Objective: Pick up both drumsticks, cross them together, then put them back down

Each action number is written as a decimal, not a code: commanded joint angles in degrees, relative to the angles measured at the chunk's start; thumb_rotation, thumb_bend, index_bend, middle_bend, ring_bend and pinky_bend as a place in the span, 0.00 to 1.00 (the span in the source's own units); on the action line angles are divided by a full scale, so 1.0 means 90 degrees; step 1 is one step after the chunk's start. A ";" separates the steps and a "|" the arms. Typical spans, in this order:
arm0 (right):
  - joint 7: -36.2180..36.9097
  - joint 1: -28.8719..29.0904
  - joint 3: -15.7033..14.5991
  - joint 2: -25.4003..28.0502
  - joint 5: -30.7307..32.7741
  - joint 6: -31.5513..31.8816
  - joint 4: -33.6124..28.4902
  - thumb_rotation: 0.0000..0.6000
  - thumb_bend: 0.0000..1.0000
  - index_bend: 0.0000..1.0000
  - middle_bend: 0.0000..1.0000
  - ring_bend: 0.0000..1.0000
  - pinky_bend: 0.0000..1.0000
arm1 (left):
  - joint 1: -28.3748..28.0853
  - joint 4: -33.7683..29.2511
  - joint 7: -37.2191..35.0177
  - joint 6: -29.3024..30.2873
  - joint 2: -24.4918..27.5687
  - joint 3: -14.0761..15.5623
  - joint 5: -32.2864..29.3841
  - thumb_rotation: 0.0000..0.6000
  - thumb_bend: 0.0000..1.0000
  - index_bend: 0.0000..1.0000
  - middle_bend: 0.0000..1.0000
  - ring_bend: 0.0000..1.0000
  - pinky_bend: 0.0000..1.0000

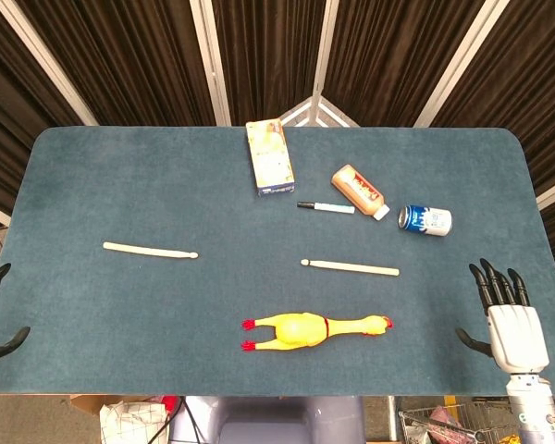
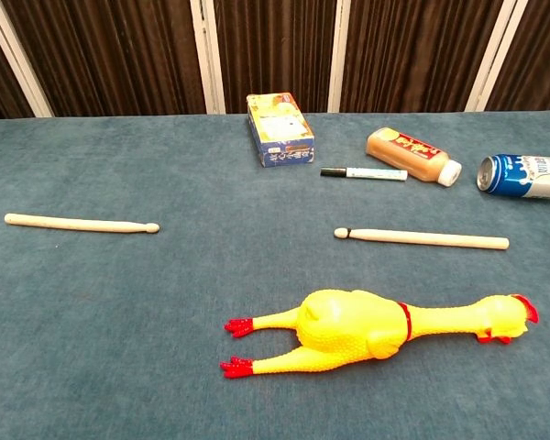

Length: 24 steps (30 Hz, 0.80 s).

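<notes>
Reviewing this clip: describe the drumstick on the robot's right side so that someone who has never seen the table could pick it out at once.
On the blue table, find the yellow rubber chicken near the front edge. Just behind it lies the right drumstick, a pale wooden rod pointing its rounded tip toward the table's middle. The nearby marker is shorter with a black cap, and the other drumstick lies far off to the left.

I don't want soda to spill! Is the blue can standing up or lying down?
Lying down. The blue can rests on its side on the table, its top facing left toward the orange bottle. No spill shows.
</notes>
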 commanded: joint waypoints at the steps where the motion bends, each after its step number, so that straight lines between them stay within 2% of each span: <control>1: -0.0001 0.0002 0.0003 -0.0011 0.0031 -0.0019 -0.0040 1.00 0.17 0.06 0.07 0.16 0.06 | -0.0010 -0.0013 0.0028 -0.0026 -0.0011 0.0014 0.0017 1.00 0.31 0.04 0.00 0.00 0.00; 14: -0.0367 0.0166 -0.0038 -0.0440 -0.0053 -0.0235 -0.0183 1.00 0.17 0.21 0.15 0.16 0.06 | 0.0051 -0.0011 -0.0324 0.0060 0.0104 -0.0028 -0.0066 1.00 0.31 0.04 0.00 0.00 0.00; 19: -0.0617 0.0630 0.0226 -0.0529 0.0368 -0.0967 -0.0448 1.00 0.17 0.24 0.20 0.17 0.06 | 0.0038 0.0029 -0.0370 0.0017 0.0101 -0.0072 -0.0167 1.00 0.31 0.04 0.00 0.00 0.00; 24: -0.1606 0.1023 0.0492 -0.0832 0.0945 -0.1416 -0.0768 1.00 0.17 0.29 0.26 0.20 0.06 | -0.0021 0.0025 -0.0267 -0.0110 0.0061 -0.0075 -0.0207 1.00 0.31 0.04 0.00 0.00 0.00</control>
